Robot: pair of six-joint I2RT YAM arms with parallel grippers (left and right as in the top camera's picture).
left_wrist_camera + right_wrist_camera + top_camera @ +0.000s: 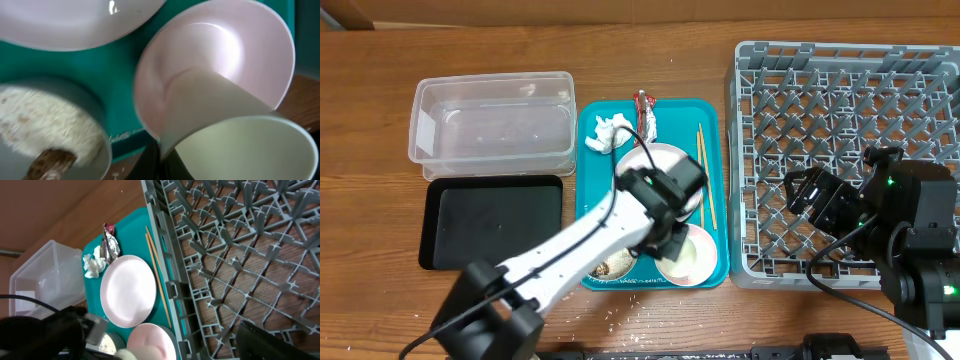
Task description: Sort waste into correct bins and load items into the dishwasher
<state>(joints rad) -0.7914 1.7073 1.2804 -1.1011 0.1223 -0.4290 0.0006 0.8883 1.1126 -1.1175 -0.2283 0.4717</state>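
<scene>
My left gripper (672,222) (162,162) is low over the teal tray's front right and shut on the rim of the small white cup (235,135). The cup lies tilted inside the pink bowl (215,45) (688,258) (150,340). The pale plate (655,162) (75,20) (127,290) sits behind it. A greyish bowl of rice crumbs (40,125) (610,268) is to the left. The white tissue (608,133) (94,265), the red-and-silver wrapper (645,112) (110,245) and the chopsticks (705,180) (157,275) lie on the tray. My right gripper (810,197) is open and empty over the grey rack (850,110) (240,255).
The teal tray (715,120) holds the dishes, between the bins and the rack. The clear tub (490,125) (40,275) stands at the back left, with the black tray (495,222) in front of it. Crumbs are scattered on the table by the tray's front edge (620,315).
</scene>
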